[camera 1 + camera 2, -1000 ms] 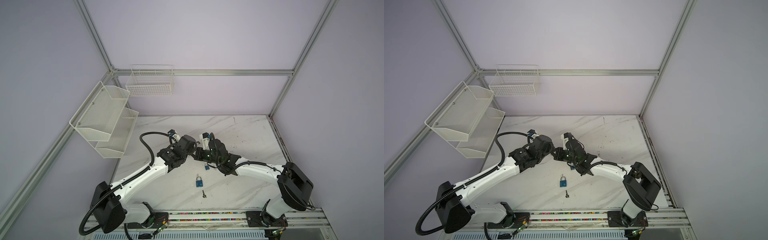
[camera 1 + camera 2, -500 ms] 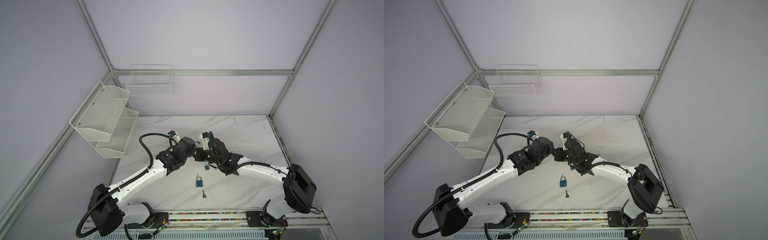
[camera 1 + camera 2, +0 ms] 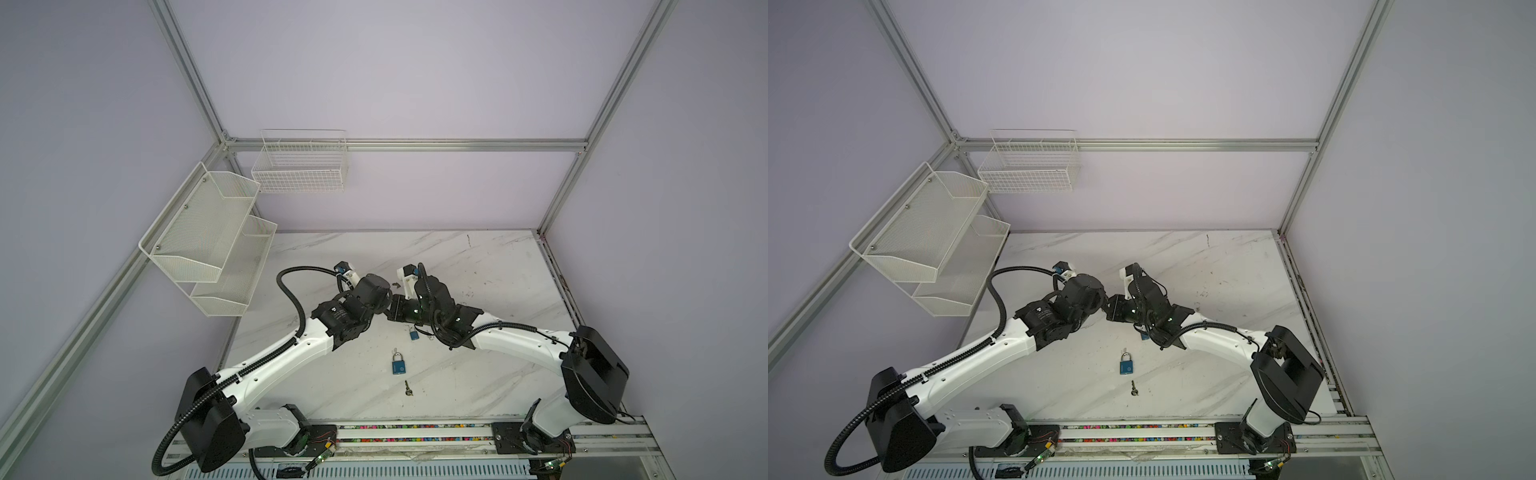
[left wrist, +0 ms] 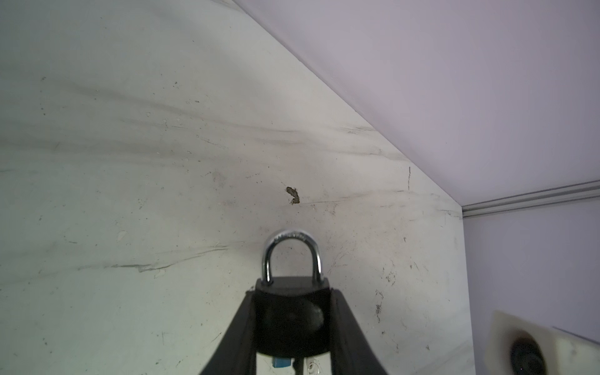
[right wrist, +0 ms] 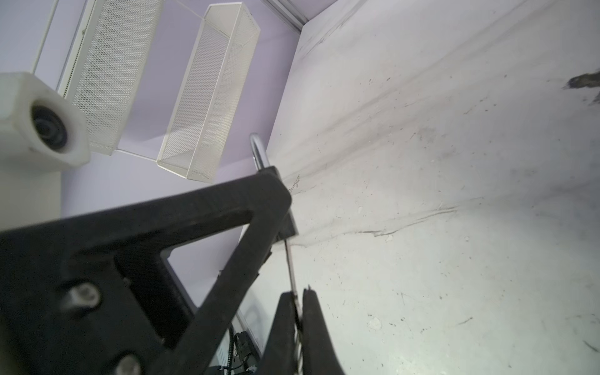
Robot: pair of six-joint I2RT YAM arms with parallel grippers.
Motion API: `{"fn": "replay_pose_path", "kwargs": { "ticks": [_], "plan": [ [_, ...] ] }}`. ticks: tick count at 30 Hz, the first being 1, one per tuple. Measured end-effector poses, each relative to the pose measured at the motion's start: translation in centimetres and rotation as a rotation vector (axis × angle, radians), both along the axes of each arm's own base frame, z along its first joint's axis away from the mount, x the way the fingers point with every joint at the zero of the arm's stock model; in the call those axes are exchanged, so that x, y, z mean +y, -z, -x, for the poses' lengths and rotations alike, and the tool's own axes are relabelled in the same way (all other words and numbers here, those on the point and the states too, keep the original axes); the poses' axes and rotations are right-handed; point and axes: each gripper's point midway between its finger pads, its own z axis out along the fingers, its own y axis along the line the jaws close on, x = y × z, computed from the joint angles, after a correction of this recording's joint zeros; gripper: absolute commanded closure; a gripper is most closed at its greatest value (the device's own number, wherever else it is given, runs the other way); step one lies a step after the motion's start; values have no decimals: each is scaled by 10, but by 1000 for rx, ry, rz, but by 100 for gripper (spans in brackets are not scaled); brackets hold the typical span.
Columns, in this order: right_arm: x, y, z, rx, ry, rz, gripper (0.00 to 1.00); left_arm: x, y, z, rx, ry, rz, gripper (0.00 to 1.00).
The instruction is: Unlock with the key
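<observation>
Over marble tabletop (image 4: 130, 162), left gripper (image 4: 292, 293) clamps black padlock (image 4: 289, 321); right gripper (image 5: 297, 293) pinches the key (image 5: 289, 259).

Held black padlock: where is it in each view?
Left wrist: black padlock bottom centre, clamped in left gripper.
Right wrist: mid-frame, its shackle above a left finger; right gripper's key reaches its base.
Both top views: hidden where the grippers meet.
Landmark: dark table stain, both wrist views, a top view.

The padlock (image 4: 289, 319) has a matt black body and a polished metal shackle (image 4: 290, 235); the key (image 5: 290, 266) is bare metal. The counter (image 4: 130, 162) looks like smooth white marble, scuffed. The wall racks (image 3: 199, 232) are white metal mesh.
</observation>
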Motion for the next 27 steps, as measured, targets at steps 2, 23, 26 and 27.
{"fn": "replay_pose_path", "kwargs": {
  "ticks": [2, 23, 26, 27],
  "plan": [
    [2, 2, 1, 11, -13, -8, 100, 2, 2, 1, 5, -2, -17, 99],
    [-2, -4, -8, -46, 17, 64, 100, 1, -5, -7, -16, 5, 69, 99],
    [0, -4, -6, -37, 26, 60, 100, 2, -6, -6, -13, 8, 83, 99],
    [0, -4, -5, -37, 29, 61, 100, 2, -6, -6, -12, 10, 86, 99]
  ]
}}
